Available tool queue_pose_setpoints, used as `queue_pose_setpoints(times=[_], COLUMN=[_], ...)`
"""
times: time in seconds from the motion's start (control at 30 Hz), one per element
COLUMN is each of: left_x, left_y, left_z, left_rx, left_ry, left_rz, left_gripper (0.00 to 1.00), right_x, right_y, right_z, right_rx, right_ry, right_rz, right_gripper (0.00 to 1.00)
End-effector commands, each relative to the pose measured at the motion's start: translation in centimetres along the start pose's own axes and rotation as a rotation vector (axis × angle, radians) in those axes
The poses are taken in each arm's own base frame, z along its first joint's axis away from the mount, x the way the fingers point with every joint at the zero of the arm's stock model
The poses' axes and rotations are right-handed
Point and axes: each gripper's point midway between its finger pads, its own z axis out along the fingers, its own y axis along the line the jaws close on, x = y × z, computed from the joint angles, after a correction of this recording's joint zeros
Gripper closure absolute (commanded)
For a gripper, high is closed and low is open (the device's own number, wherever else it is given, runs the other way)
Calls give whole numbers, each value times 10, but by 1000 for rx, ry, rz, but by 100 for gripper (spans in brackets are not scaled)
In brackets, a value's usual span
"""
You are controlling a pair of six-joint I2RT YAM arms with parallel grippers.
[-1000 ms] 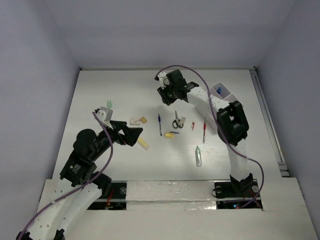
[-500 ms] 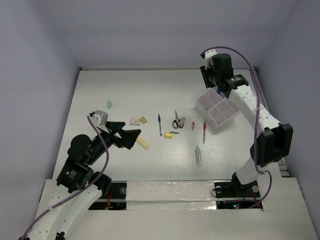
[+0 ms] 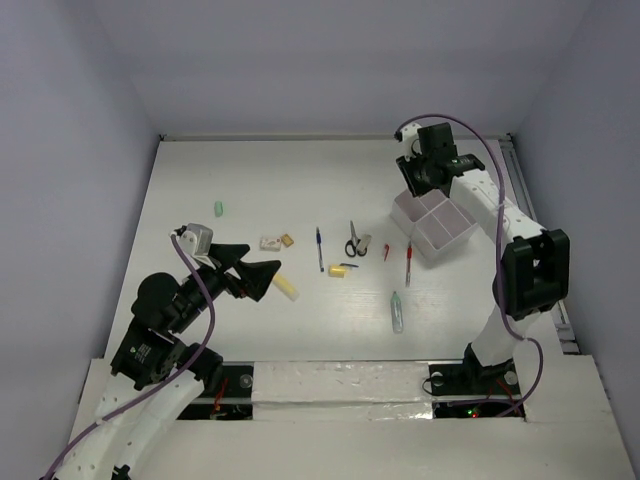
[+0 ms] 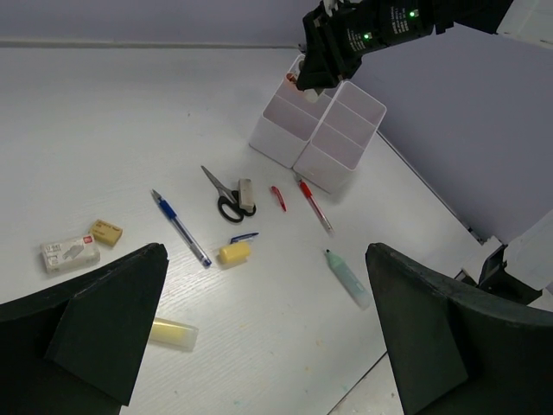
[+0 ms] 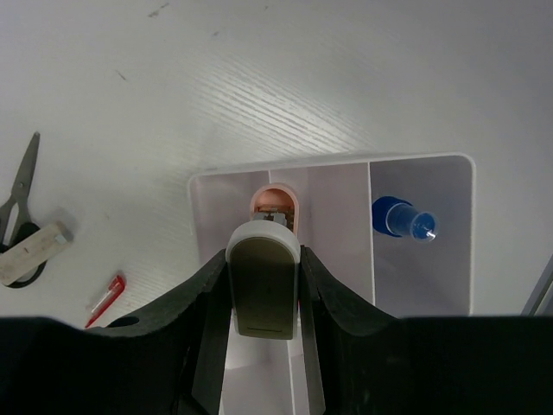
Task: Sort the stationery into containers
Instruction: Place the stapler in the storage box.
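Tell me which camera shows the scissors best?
The left wrist view: the scissors lie whole and large there. The top external view shows them whole but tiny; the right wrist view catches only a blade and handle at its edge.

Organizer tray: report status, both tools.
Left tool open, hovering above table. Right tool shut on grey-capped item over tray. Short blue cylinder in another compartment. Scissors loose on table.

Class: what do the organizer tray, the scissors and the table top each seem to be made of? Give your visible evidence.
Organizer tray: likely plastic; white, with thin, slightly translucent walls.
Scissors: bare grey blades, probably metal; black handles, probably plastic.
Table top: white with fine streaked grain, perhaps painted or laminated wood; unsure.
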Motion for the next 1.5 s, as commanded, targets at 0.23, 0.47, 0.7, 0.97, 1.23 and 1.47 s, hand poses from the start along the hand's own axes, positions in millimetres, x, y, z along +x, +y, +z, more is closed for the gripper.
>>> queue_pose_setpoints(times=[0.23, 0.47, 0.7, 0.97, 1.23, 1.47], left_x=[-10, -10, -9, -7, -7, -8], left_y=[-8, -9, -9, -8, -9, -7], left_z=[0, 0, 1, 2, 3, 3], left_rx=[44, 49, 49, 49, 49, 43], left_ry=[-42, -38, -36, -27, -25, -28], left_rz=[26, 26, 27, 25, 25, 25], left_gripper=[1, 1, 1, 1, 1, 1], right_x=[-1, 2, 5, -1, -1, -46], right_y=[-19, -30, -34, -39, -34, 6], right_z=[14, 17, 17, 14, 16, -14], right_rx=[71, 135, 162, 188, 160, 1], right_ry=[17, 32, 31, 12, 8, -164], right_rz=[-41, -49, -65, -61, -41, -18], right_gripper=[89, 88, 68, 60, 46, 45])
